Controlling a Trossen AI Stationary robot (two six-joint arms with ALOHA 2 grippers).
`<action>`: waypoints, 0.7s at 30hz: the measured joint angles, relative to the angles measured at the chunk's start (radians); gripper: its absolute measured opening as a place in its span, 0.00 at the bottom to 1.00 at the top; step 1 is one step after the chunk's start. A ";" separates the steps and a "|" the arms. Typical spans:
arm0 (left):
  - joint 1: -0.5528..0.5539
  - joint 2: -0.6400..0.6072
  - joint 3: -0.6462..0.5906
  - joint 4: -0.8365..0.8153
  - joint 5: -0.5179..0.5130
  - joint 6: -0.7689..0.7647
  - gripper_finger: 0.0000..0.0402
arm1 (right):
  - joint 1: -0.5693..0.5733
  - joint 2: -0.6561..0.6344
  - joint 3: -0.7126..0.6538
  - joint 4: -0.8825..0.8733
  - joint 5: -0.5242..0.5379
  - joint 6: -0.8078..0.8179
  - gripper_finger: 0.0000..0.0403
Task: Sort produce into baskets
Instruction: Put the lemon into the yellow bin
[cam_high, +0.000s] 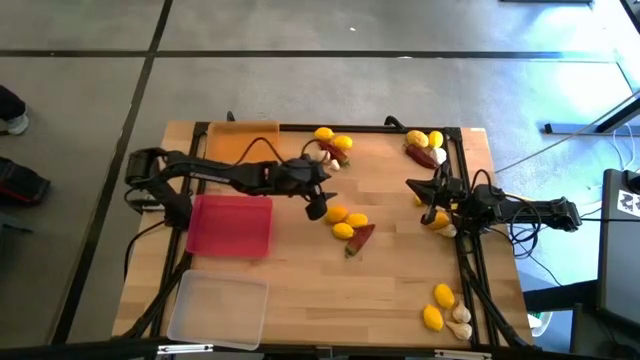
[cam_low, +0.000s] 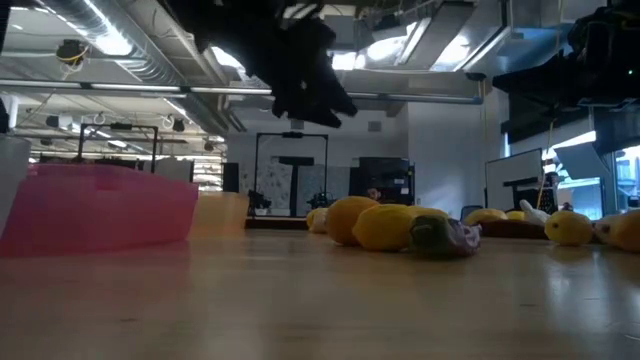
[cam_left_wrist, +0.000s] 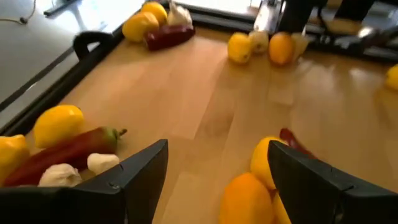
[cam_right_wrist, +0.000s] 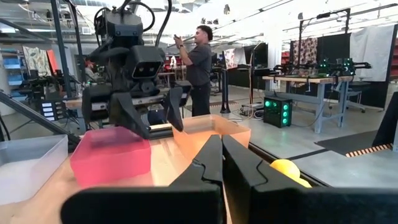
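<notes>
- The left gripper (cam_high: 318, 205) hangs above the wooden table (cam_high: 300, 290) at the middle of the high view, its fingers (cam_left_wrist: 140, 168) spread wide with nothing between them.
- Just right of it in the high view lies a small cluster: yellow lemons (cam_high: 343, 222) and a dark red chilli (cam_high: 361, 238) touching them.
- The right gripper (cam_high: 420, 188) sits at the right side of the high view, fingers pressed together and holding nothing, beside a lemon and a garlic bulb (cam_high: 447, 230).
- More produce lies at the top centre (cam_high: 335, 143), top right (cam_high: 422, 145) and bottom right (cam_high: 445, 308) of the high view.
- The red-pink basket (cam_high: 230, 224) sits left of centre, the orange basket (cam_high: 243, 140) above it at the table's top edge, the clear basket (cam_high: 218, 310) at lower left; no produce shows in any of them.
- A person (cam_right_wrist: 198, 62) stands in the room beyond the table, seen in the right wrist view.
</notes>
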 joint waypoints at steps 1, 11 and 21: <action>0.001 0.014 0.007 0.000 0.012 0.008 0.68 | 0.000 0.000 0.000 -0.005 0.000 0.000 0.01; 0.000 0.136 0.021 0.029 0.140 0.029 0.68 | 0.000 0.000 0.000 -0.033 -0.013 0.001 0.01; 0.002 0.239 0.020 0.030 0.140 -0.043 0.68 | 0.000 0.000 0.000 -0.038 -0.021 0.001 0.01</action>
